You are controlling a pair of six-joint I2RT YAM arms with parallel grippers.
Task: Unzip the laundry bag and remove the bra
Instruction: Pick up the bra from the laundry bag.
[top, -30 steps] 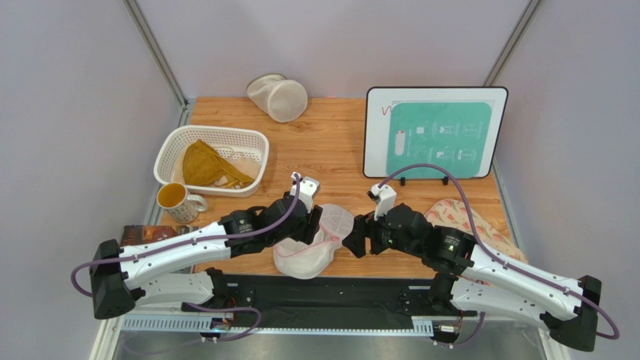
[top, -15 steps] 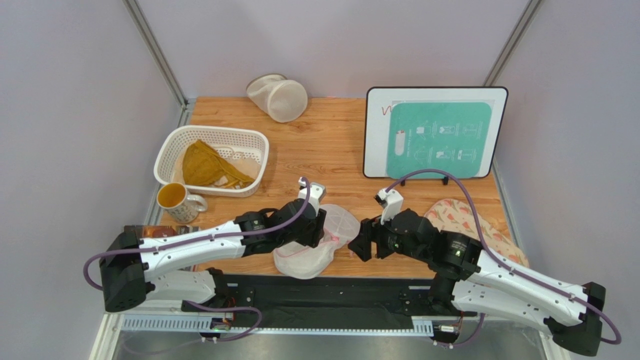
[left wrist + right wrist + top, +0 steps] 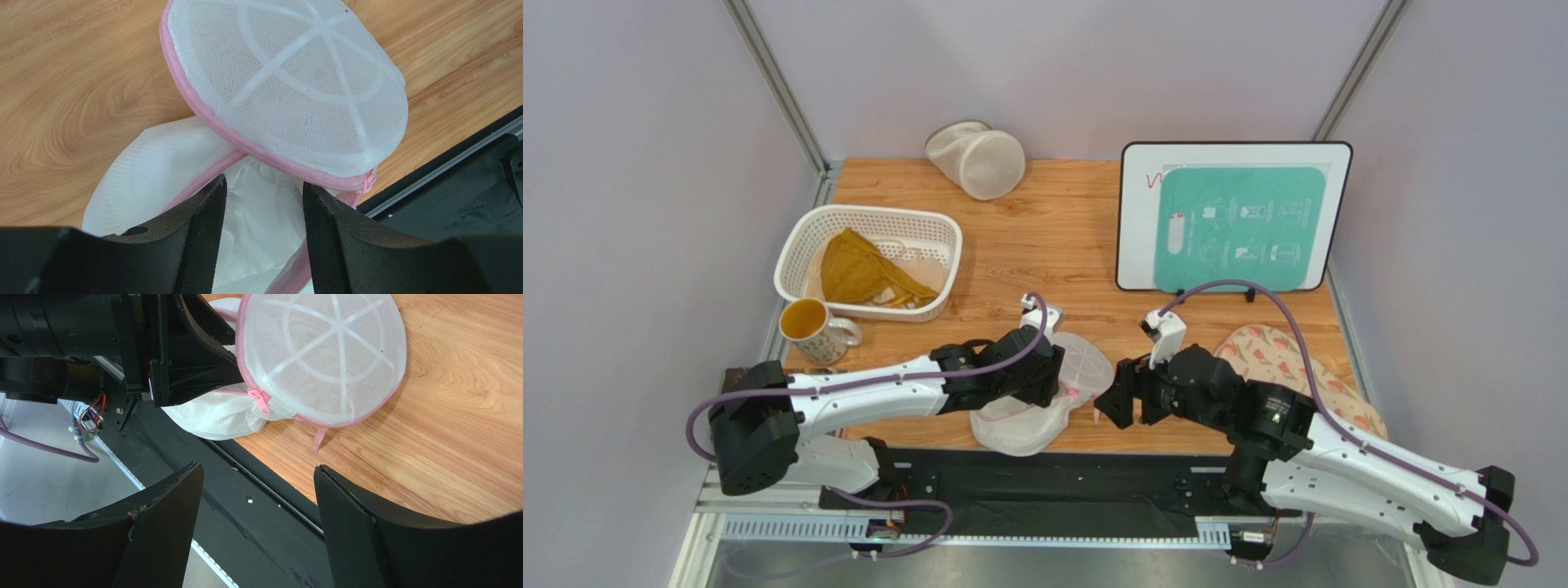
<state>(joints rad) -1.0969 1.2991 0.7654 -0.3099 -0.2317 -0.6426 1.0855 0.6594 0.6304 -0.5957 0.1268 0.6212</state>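
The left end effector (image 3: pixel 263 184) stands open, its fingers (image 3: pixel 205 226) spread to either side of the gap in the bag (image 3: pixel 294 79) and aimed at the bra (image 3: pixel 270 233), which shows as smooth white cloth inside. I cannot tell whether the tips touch it. The bag lies at the middle of the tabletop's (image 3: pixel 1063 245) near edge, its rim just reaching the black rail (image 3: pixel 264 508). It gapes like a clam, with the ribbed dome tilted up and back and the pink zipper run round to where its pull (image 3: pixel 261 401) hangs at the near side. The unzipping therefore looks done, and the left approach from the open side suits a reach in for the bra. The right end effector (image 3: pixel 258 471) is open too and holds nothing. It hovers just off the near edge beside the bag, likely placed to pin or catch the mesh when the bra is pulled out.
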